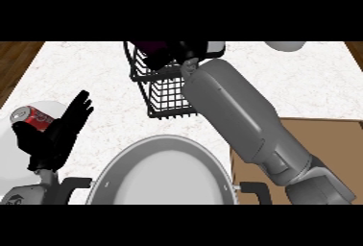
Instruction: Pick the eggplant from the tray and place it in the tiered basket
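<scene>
White marble counter [85, 72] fills the head view, with wooden strips at its far corners and a brown wooden tray [326, 144] at the right. At the top centre stands a black wire tiered basket [164, 91]. Reaching over its upper tier, the right hand [195, 50] shows as black fingers curled round a dark purple eggplant [150, 47] held over the basket's top. At the left, the left hand [65, 126] rests with fingers straight and pointing up, holding nothing. Just behind it lies a red soda can [30, 117]. A large grey pan [164, 174] sits at the bottom centre.
</scene>
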`<state>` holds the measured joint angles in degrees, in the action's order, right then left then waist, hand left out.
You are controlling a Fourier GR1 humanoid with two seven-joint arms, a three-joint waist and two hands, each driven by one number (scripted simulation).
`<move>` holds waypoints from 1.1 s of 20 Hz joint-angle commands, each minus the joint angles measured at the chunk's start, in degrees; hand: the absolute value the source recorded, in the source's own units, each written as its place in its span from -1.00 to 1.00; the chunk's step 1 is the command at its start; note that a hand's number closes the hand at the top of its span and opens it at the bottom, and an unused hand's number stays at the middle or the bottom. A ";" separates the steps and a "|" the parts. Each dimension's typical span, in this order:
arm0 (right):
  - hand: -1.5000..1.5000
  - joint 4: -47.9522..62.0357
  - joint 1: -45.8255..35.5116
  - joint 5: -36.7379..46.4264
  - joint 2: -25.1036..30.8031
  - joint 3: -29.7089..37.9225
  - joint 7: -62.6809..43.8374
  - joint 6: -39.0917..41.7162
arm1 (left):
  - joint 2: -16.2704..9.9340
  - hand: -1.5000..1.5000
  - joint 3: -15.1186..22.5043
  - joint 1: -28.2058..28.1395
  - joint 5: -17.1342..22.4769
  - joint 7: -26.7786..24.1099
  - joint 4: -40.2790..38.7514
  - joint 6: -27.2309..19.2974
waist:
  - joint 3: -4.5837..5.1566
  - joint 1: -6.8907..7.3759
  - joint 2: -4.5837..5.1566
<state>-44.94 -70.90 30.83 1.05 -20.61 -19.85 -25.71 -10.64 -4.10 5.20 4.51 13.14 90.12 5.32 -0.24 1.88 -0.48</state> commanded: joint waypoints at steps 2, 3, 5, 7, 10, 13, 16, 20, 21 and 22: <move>-1.00 5.32 -1.39 -6.90 -0.99 0.81 3.80 -4.83 | 0.79 0.00 0.50 -1.38 0.50 0.88 2.19 0.17 | 0.27 0.90 0.99; -1.00 5.10 -2.38 -8.27 -1.00 0.92 3.18 -4.67 | 0.88 0.00 0.55 -1.66 -0.02 -0.70 0.25 0.45 | 0.28 0.63 0.97; -1.00 4.01 -2.88 -12.00 -1.01 -0.97 -0.16 -8.52 | 0.91 0.00 0.92 1.17 0.37 3.38 3.21 -0.54 | 0.27 1.49 0.94; -1.00 4.63 -0.50 -15.12 -1.02 4.82 7.06 -8.41 | -0.59 0.00 -0.16 -0.21 0.85 1.64 2.16 1.17 | 0.24 0.92 1.14; -1.00 2.51 -0.20 -20.51 -1.04 8.76 8.90 -9.34 | 0.12 0.00 0.48 0.17 0.35 2.57 1.83 0.55 | 0.21 0.59 1.08; -1.00 -0.89 -0.56 -23.13 -1.05 13.65 8.81 -8.34 | 0.52 0.00 -0.77 -0.49 -0.89 -2.40 -1.90 -0.24 | 0.25 -1.05 0.81; -1.00 -4.35 3.20 -26.24 -1.03 17.22 11.92 -10.18 | -0.29 0.00 -1.24 -0.46 0.12 0.05 -0.64 0.44 | 0.21 -1.33 0.68; -1.00 -6.95 3.20 -27.09 6.01 20.94 10.15 -8.07 | 1.09 0.00 -0.25 1.27 -1.03 2.34 0.93 -1.78 | 0.21 -1.94 0.47; -1.00 -8.01 3.08 -26.88 6.85 21.44 9.05 -8.58 | -0.51 0.00 -1.45 -3.24 0.57 0.79 2.79 0.84 | 0.23 -1.56 0.35; -1.00 -8.26 2.66 -27.56 7.79 23.04 8.25 -9.54 | 2.68 0.00 0.49 -2.36 -2.18 -2.77 -0.77 -1.70 | 0.25 -2.01 0.44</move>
<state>-51.07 -68.42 4.77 4.99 -1.45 -10.74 -34.76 -10.39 -5.02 4.16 4.25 13.42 90.80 5.05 -0.05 0.34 -0.02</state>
